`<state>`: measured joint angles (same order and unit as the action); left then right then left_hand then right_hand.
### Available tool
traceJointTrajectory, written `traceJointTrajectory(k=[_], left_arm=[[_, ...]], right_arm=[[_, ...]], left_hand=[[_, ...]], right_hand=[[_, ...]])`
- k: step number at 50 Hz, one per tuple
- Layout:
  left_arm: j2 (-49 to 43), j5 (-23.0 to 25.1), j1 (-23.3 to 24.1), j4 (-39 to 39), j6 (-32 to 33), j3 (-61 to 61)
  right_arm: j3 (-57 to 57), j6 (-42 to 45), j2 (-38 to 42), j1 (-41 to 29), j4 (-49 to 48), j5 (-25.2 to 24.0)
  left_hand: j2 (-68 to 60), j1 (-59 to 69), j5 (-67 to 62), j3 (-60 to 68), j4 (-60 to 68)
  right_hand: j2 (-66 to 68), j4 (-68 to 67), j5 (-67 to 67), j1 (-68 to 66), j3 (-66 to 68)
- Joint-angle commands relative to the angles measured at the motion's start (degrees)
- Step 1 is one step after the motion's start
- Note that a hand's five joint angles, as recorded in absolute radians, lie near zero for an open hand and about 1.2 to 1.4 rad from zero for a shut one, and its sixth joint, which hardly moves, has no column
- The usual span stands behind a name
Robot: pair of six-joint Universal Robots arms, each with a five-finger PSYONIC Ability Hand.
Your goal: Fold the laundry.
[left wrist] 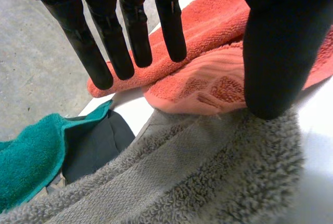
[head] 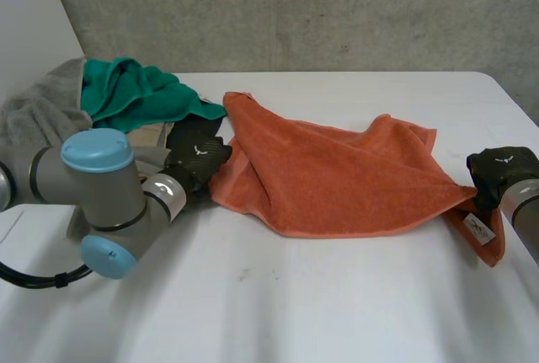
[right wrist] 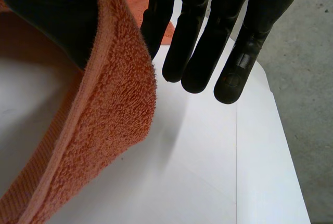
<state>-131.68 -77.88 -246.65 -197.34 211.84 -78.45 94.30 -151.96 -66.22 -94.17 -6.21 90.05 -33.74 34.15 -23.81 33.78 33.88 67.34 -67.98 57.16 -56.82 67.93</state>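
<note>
An orange towel (head: 337, 178) lies crumpled across the middle of the white table (head: 295, 304). My left hand (head: 198, 157) hovers at the towel's left edge. In the left wrist view its fingers (left wrist: 135, 37) are straight and spread from the thumb (left wrist: 276, 52), with the orange towel's corner (left wrist: 208, 86) lying below them, not gripped. My right hand (head: 504, 168) is at the towel's right corner, which is pulled up toward it. In the right wrist view the orange towel's edge (right wrist: 114, 109) is pinched between the thumb and the fingers (right wrist: 192, 37).
A grey towel (head: 38, 114) and a teal towel (head: 135, 93) are heaped at the table's far left. The grey towel (left wrist: 208, 172) lies right under my left hand, beside the teal towel (left wrist: 26, 156) and a dark cloth (left wrist: 96, 143).
</note>
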Motion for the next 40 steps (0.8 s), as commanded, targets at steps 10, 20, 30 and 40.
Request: traceJointTrajectory(k=[10,20,30,40], left_arm=[[-3.5,0.01,0.11,0.9,-0.11,5.24],[0.96,-1.74,2.66,7.39,-0.11,4.1],[24.6,-7.63,2.23,19.17,0.51,-5.92],[43.43,-8.25,0.03,35.52,16.48,-24.55]], right_arm=[[0.01,0.08,0.39,0.13,-0.03,0.04],[-0.96,1.23,-0.05,0.13,1.11,0.13],[-1.4,17.63,-9.78,0.22,13.75,0.22],[4.48,35.84,-22.9,3.46,26.69,-0.31]], left_hand=[[-40.17,39.76,-40.1,40.13,40.03],[-46.26,45.85,-46.19,46.22,46.12],[-46.26,45.85,-46.19,46.22,46.12],[-46.26,45.85,-46.19,46.22,46.12]], right_hand=[[12.66,-12.02,12.84,-23.18,12.07],[12.66,-12.02,12.84,-23.18,12.07],[12.66,-12.02,12.84,-23.18,12.07],[12.66,-12.02,12.84,-23.18,12.07]])
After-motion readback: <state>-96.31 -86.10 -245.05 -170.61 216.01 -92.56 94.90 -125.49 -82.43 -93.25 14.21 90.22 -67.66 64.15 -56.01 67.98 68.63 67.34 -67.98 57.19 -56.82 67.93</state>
